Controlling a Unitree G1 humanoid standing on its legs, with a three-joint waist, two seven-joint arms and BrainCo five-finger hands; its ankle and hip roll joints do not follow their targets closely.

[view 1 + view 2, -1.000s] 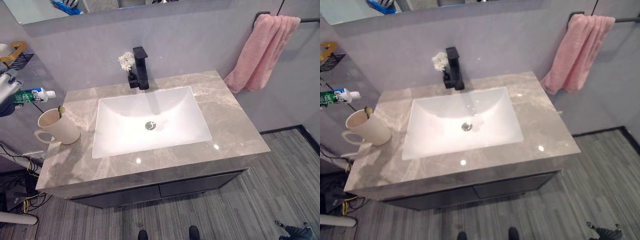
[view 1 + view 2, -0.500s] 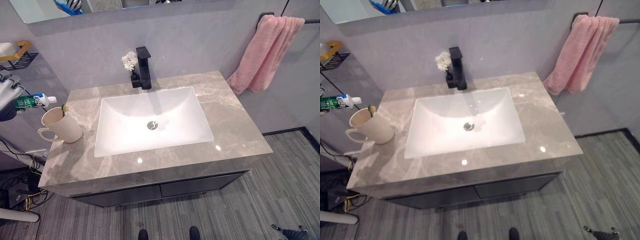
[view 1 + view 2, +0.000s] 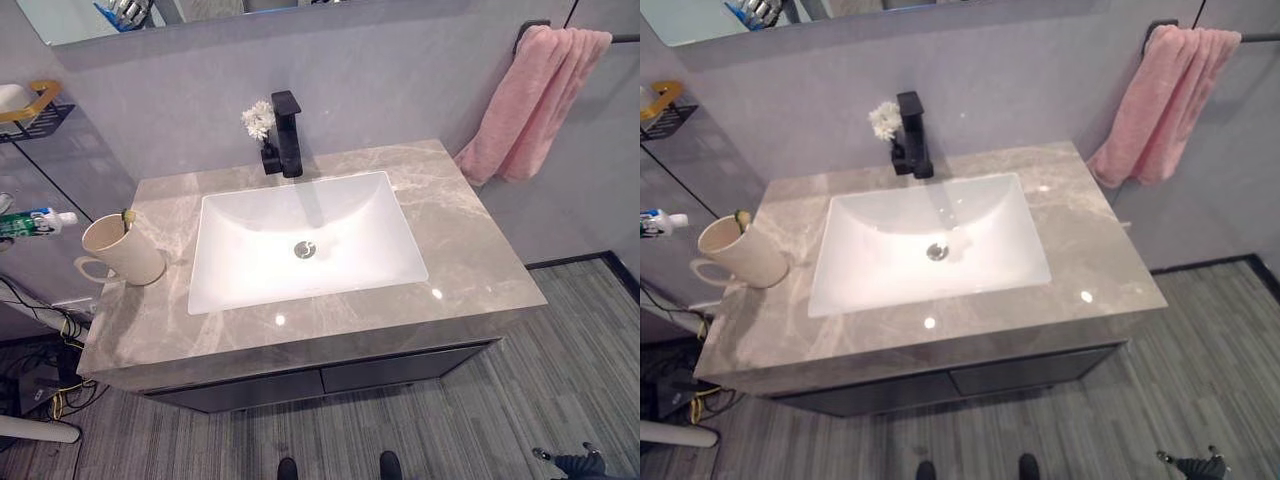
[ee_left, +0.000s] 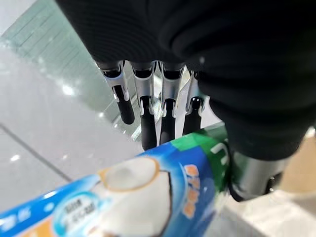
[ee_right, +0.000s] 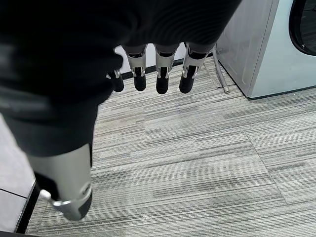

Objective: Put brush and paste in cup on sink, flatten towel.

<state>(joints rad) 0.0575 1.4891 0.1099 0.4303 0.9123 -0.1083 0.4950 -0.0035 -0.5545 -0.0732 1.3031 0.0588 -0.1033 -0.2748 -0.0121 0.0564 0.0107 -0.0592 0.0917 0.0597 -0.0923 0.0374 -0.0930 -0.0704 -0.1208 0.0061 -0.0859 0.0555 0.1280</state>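
The toothpaste tube (image 4: pixel 123 197) is clamped in the left hand (image 4: pixel 163 106), off the counter's (image 3: pixel 150 330) left edge beyond the cup (image 3: pixel 122 252).

The right hand's (image 5: pixel 158 74) fingers hang relaxed over the floor (image 5: pixel 197 163).

Not much to read here: the blue, white and green toothpaste tube (image 4: pixel 148 192) has some small print, but it's too blurry to make out.

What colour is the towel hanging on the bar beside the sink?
Pink. The towel shows best in the left eye view, bunched on the dark bar at upper right.

Grey wall (image 3: pixel 380 90), mirror (image 3: pixel 130 15) above; marble counter (image 3: pixel 480 260), grey striped floor (image 3: pixel 560 390).
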